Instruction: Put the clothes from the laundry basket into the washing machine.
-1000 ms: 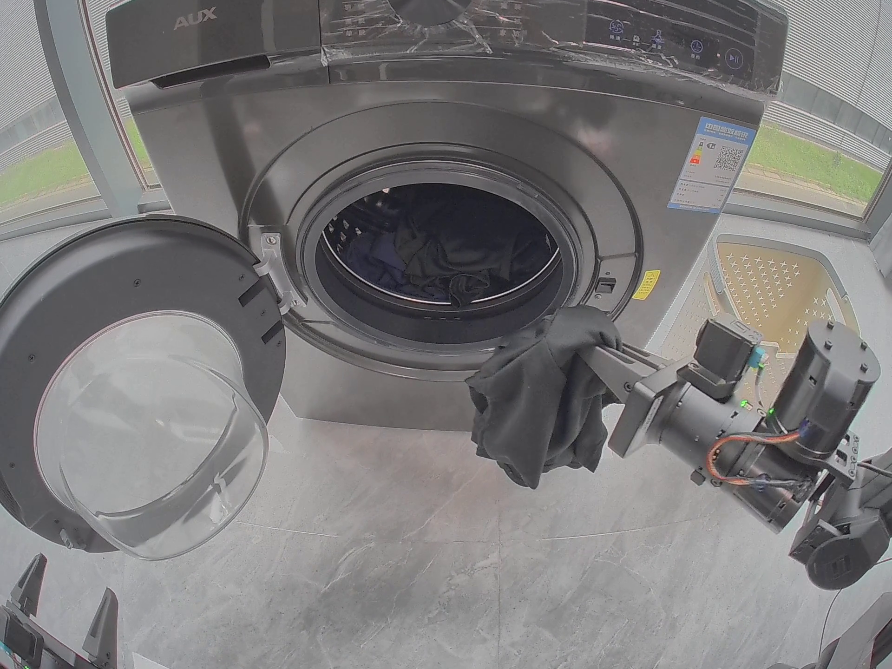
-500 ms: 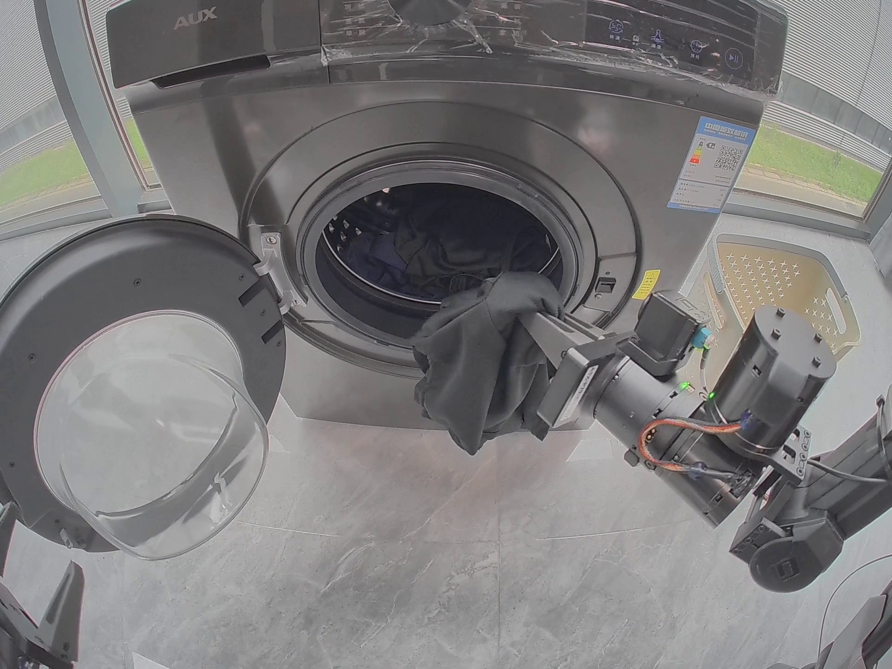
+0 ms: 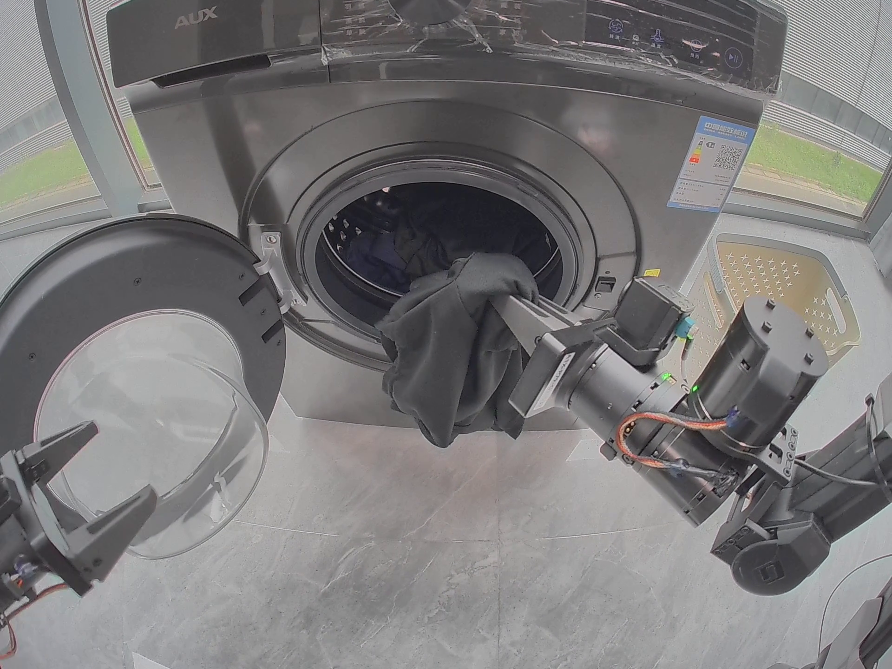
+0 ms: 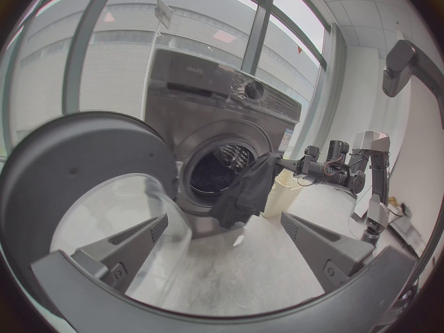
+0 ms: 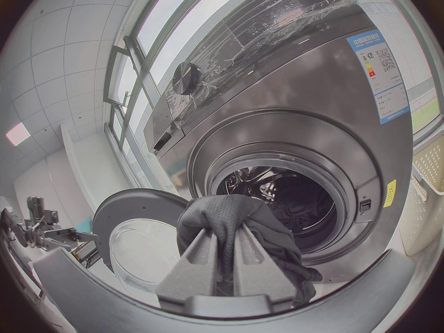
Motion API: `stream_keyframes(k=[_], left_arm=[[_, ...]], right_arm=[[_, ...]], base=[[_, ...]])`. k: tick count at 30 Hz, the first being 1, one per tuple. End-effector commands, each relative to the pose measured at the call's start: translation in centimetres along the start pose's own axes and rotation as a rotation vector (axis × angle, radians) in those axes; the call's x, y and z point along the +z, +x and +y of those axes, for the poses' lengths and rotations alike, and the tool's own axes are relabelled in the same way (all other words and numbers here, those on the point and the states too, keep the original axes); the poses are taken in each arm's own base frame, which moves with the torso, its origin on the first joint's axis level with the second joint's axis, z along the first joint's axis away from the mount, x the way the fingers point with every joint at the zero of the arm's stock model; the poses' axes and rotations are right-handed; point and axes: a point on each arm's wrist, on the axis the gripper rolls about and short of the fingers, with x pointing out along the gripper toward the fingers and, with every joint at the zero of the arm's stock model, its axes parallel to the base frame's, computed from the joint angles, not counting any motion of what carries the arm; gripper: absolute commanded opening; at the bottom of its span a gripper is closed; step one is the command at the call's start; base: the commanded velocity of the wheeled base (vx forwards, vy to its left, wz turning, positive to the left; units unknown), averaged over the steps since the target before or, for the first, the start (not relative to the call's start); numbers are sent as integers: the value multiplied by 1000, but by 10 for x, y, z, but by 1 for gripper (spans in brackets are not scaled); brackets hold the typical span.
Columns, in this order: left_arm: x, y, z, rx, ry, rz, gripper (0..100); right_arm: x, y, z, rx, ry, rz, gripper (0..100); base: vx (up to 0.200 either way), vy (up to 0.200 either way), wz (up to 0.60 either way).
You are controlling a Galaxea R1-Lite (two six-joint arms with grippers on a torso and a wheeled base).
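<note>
A grey washing machine (image 3: pixel 465 113) stands ahead with its round door (image 3: pixel 139 364) swung open to the left. Dark clothes (image 3: pixel 437 234) lie inside the drum. My right gripper (image 3: pixel 497 304) is shut on a black garment (image 3: pixel 446 355) that hangs just in front of the lower rim of the drum opening. The right wrist view has the same black garment (image 5: pixel 222 218) pinched between the fingers (image 5: pixel 203 260), facing the drum. My left gripper (image 3: pixel 88 485) stands open and holds nothing, low at the left in front of the door glass. The cream laundry basket (image 3: pixel 780 290) sits right of the machine.
Grey tiled floor (image 3: pixel 418 559) stretches in front of the machine. The open door takes up the left side, close to my left gripper. Windows and a frame post (image 3: pixel 79 85) stand behind the machine.
My right gripper has carried the black garment up and to the left, from beside the machine's lower right to the drum opening. My left gripper has risen into the head view at the lower left.
</note>
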Motion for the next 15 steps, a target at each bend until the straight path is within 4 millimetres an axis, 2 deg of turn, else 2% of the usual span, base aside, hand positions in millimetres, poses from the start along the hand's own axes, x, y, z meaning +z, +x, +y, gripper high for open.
stream_keyframes(k=[1,4,7,9,10,12,14,15], left_arm=[[-7,82,2,-214,-46,165,100],[-11,96,-3,-253,-52,204,100],[-18,118,-8,-299,-58,246,100],[-18,120,-9,-303,-59,245,100],[-21,138,-13,-330,-61,259,100],[-24,151,-14,-341,-64,262,100],[-24,151,-14,-341,-64,262,100],[-26,168,-17,-355,-66,253,100]], right_arm=[[-1,3,4,8,8,-11,0],[-3,2,4,5,8,-5,0],[-4,1,4,4,7,0,0],[-3,1,4,3,7,-2,0],[-3,1,4,3,7,-2,0],[-5,-1,4,3,7,4,0],[-5,-1,4,3,7,4,0],[-8,-3,5,6,6,20,0]], base=[[0,0,0],[0,0,0],[0,0,0],[0,0,0],[0,0,0],[0,0,0],[0,0,0],[0,0,0]])
